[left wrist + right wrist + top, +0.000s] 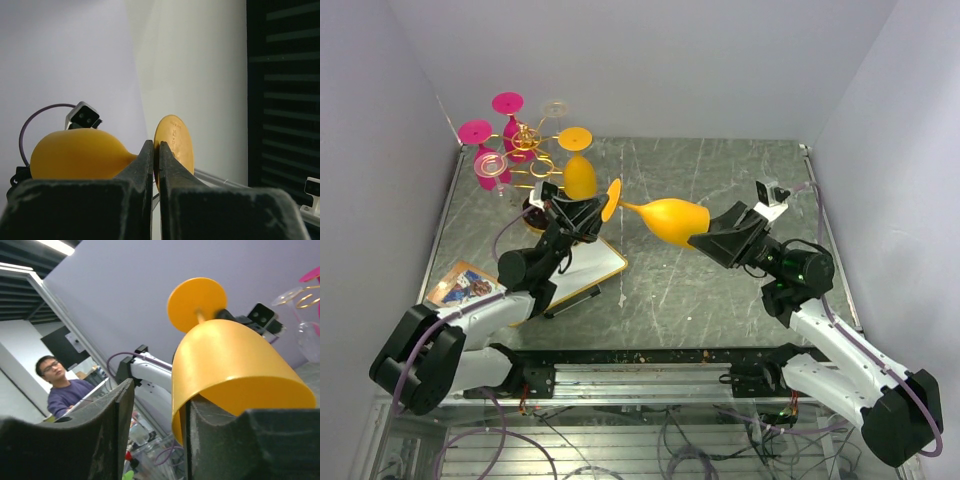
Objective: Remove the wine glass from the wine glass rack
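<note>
1. Orange plastic, by the look of it: the wine glass [672, 222] is off the wine glass rack [525, 140] and lies on its side in the air between the two arms, just to the right of the rack.
2. Its long axis runs nearly level across the table [720, 180]. The round foot [612, 200] points toward the rack and the left arm, and the mouth of the bowl points toward the right arm.
3. From above, the axis slants a little: the foot sits further back and the bowl nearer the arms' bases.
4. The left gripper [592, 213] is clamped on the edge of the foot. In the left wrist view its fingers [142, 165] stand almost together, with the bowl on one side and the foot's disc on the other; the stem itself is hidden behind the finger on the bowl's side.
5. The right gripper [705, 238] is at the bowl's mouth with its jaws spread. In the right wrist view one finger [112, 435] stands clear of the glass with a gap showing, while the bowl's rim lies against the other finger. I cannot tell whether that finger is inside the bowl or under it.
6. On the rack, a second orange glass [580, 175] hangs bowl down, beside pink glasses [480, 140] and clear ones.
7. A white board [592, 265] lies on the table under the left arm.
8. A man in glasses [56, 385] shows in the background of the right wrist view.
</note>
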You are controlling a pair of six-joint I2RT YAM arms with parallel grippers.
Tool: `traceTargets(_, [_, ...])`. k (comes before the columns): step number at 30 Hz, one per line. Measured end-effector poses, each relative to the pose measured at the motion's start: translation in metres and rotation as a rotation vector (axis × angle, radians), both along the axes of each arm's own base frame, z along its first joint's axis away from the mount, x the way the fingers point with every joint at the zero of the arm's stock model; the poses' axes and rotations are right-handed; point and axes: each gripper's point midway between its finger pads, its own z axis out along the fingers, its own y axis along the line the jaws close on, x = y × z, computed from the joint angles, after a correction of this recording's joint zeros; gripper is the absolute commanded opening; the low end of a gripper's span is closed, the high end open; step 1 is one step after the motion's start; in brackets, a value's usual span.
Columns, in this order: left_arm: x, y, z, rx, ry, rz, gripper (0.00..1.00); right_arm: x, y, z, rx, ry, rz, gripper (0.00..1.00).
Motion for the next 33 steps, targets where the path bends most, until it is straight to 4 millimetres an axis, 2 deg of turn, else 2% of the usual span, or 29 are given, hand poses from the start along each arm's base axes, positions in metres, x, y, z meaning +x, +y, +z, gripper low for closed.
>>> traceTargets(7, [-0.005, -0.011, -0.002, 0.001, 0.011, -0.036, 0.07, -0.009, -0.004, 0.01, 0.037, -0.031, 0.025, 0.1])
traceTargets(10, [-0.006, -0.011, 0.001, -0.002, 0.0, -0.035, 0.14, -0.009, -0.004, 0.01, 0.039, -0.03, 0.022, 0.0])
traceTargets(15, [-0.01, -0.01, 0.006, 0.008, -0.038, -0.014, 0.38, -0.007, -0.005, 0.007, 0.044, -0.016, 0.011, 0.0])
traceTargets(20, [-0.021, -0.006, 0.015, 0.031, -0.107, 0.026, 0.66, -0.017, -0.013, 0.017, 0.063, -0.057, -0.016, 0.0])
traceTargets(23, [-0.031, -0.003, 0.021, 0.055, -0.147, 0.048, 0.78, -0.016, -0.016, 0.022, 0.054, -0.061, -0.061, 0.0])
traceTargets(26, [-0.033, -0.002, 0.021, 0.09, -0.159, 0.075, 0.85, -0.008, -0.021, 0.029, 0.032, -0.035, -0.139, 0.0])
traceTargets(28, [-0.032, -0.003, 0.019, 0.122, -0.152, 0.091, 0.86, 0.001, -0.027, 0.035, 0.018, 0.005, -0.216, 0.0])
traceTargets(33, [-0.026, -0.007, 0.005, 0.216, -0.114, 0.124, 0.86, 0.043, -0.052, 0.04, -0.025, 0.245, -0.476, 0.0])
